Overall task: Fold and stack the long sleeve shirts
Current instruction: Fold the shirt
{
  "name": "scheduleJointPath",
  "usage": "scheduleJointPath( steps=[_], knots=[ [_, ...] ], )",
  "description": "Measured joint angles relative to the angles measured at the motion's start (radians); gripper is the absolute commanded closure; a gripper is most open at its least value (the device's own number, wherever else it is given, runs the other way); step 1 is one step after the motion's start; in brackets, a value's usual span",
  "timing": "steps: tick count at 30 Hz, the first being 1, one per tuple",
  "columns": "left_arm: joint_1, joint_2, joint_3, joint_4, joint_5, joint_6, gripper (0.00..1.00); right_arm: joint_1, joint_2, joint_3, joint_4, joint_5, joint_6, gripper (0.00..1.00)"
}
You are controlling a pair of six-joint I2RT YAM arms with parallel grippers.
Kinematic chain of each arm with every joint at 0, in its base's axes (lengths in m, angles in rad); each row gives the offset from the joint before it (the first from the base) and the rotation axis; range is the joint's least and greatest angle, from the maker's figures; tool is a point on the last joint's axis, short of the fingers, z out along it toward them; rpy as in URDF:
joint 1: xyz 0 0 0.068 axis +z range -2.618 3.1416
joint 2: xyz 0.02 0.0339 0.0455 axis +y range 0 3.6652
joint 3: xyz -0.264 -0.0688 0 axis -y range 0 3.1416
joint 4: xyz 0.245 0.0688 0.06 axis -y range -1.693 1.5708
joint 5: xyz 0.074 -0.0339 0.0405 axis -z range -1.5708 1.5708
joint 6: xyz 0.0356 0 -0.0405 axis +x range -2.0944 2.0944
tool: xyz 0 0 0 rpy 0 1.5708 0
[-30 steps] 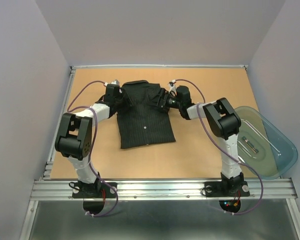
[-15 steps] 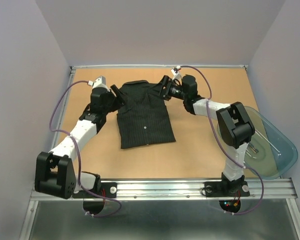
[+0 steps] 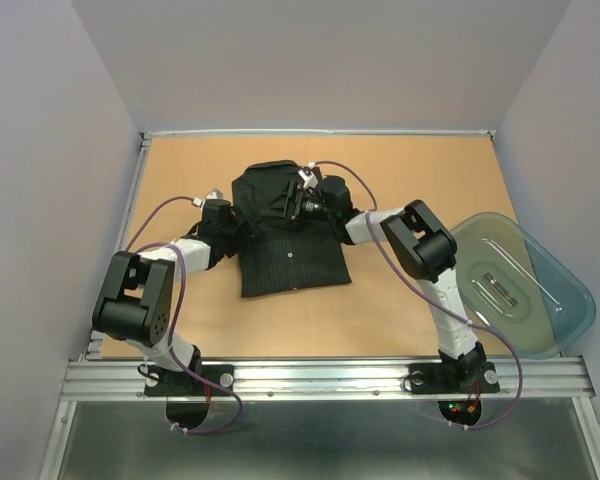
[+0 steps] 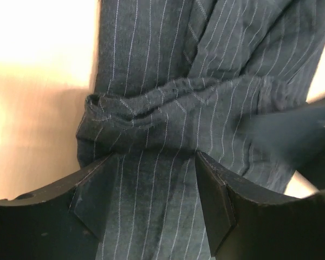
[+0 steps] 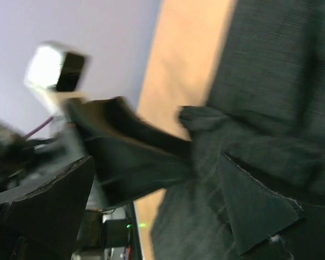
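One tan tabletop [image 3: 410,170] carries everything, walled by pale panels on three sides. On it, midway across and toward the far side, lies the black pinstriped shirt [image 3: 280,272]. It is folded into a rough rectangle, with the collar end away from the arm bases and a bunched ridge of cloth along its left side. A clear plastic tub [image 3: 525,290] sits well apart from the shirt, at the tabletop's right edge.

The left arm [image 3: 140,290] bends up from its base and reaches in to the shirt's left edge. The right arm [image 3: 425,245] stretches across from the right, over the shirt's upper part.

The left gripper [image 3: 242,224] is over that left edge. In its wrist view the two fingers [image 4: 95,197] stand apart above flat striped cloth with nothing pinched between them, and the bunched fold lies just ahead. The right gripper [image 3: 285,205] hangs above the collar area with its jaws spread wide and holds nothing. Its wrist view is blurred, showing dark cloth on one side and the other arm's wrist beyond.

A single white button [image 3: 291,255] shows on the shirt's front panel.
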Motion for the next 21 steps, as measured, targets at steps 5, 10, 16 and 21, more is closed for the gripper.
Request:
scheduleJointPath(
  steps=[5, 10, 16, 21],
  knots=[
    [0.002, 0.003, -0.026, 0.055, 0.001, -0.019, 0.29, -0.022, 0.079, -0.045, 0.060, 0.017, 0.054, 0.00],
    [0.002, -0.012, -0.037, 0.061, 0.003, -0.022, 0.29, -0.059, 0.049, -0.104, 0.102, 0.019, 0.060, 0.00],
    [0.002, -0.156, -0.037, -0.053, 0.003, 0.003, 0.29, -0.095, -0.107, -0.211, 0.069, -0.006, 0.056, 0.00],
    [-0.025, -0.389, -0.044, -0.120, 0.026, 0.007, 0.30, -0.082, -0.335, -0.348, 0.075, -0.030, 0.059, 0.00]
  ],
)
